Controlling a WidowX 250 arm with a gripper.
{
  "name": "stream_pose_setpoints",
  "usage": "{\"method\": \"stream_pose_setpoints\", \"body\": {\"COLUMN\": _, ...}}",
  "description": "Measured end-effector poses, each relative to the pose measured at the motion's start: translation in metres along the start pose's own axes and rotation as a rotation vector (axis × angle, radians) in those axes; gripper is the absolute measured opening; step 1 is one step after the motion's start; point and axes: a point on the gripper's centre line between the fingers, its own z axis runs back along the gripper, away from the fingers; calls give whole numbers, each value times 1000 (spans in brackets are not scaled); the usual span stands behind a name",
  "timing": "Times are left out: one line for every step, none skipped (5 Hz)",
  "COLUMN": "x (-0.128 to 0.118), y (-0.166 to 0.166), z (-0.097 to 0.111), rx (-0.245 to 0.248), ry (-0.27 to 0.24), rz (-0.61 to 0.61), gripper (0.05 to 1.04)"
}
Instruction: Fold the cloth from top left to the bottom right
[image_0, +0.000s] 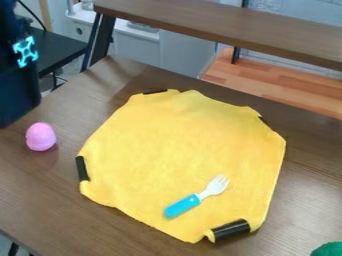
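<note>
Cloth (167, 140) lies spread out and unfolded in the camera view, a few corners turned in around black patches, on the wooden surface (47, 195). The arm (17, 80) is at the upper left of the cloth; I cannot tell whether the tool is open, closed or gripping anything. The likeliest trouble is the toy fork (215, 186) on the cloth's lower right part: a fold coming that way would probably cover it and leave a lump, or push it along. A shallow pinch at the top left edge could slip off, and a low, dragging pull might slide the whole cloth instead of folding it. The pink egg-shaped thing (41, 136), left of the cloth, could be knocked by a low approach. Beyond the cloth's upper edge, the raised shelf (234, 25) may limit a wide swing; leftward and below, there looks to be more room.
</note>
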Motion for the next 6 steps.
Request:
{"method": "stream_pose_setpoints", "body": {"x": 1, "y": -1, "z": -1, "rx": -5, "ry": -2, "rz": -21, "gripper": 999}}
{"method": "stream_pose_setpoints", "body": {"x": 44, "y": 29, "z": -26, "rx": 8, "ry": -5, "rz": -61, "gripper": 999}}
{"method": "stream_pose_setpoints", "body": {"x": 70, "y": 52, "z": -48, "rx": 46, "ry": -4, "rz": -99, "gripper": 999}}
{"method": "stream_pose_setpoints", "body": {"x": 98, "y": 70, "z": -81, "rx": 86, "ry": -5, "rz": -166, "gripper": 999}}
{"method": "stream_pose_setpoints", "body": {"x": 125, "y": 87, "z": -112, "rx": 46, "ry": -8, "rz": -296, "gripper": 999}}
{"method": "stream_pose_setpoints", "body": {"x": 154, "y": 94, "z": -121, "rx": 30, "ry": -99, "rz": -473, "gripper": 999}}
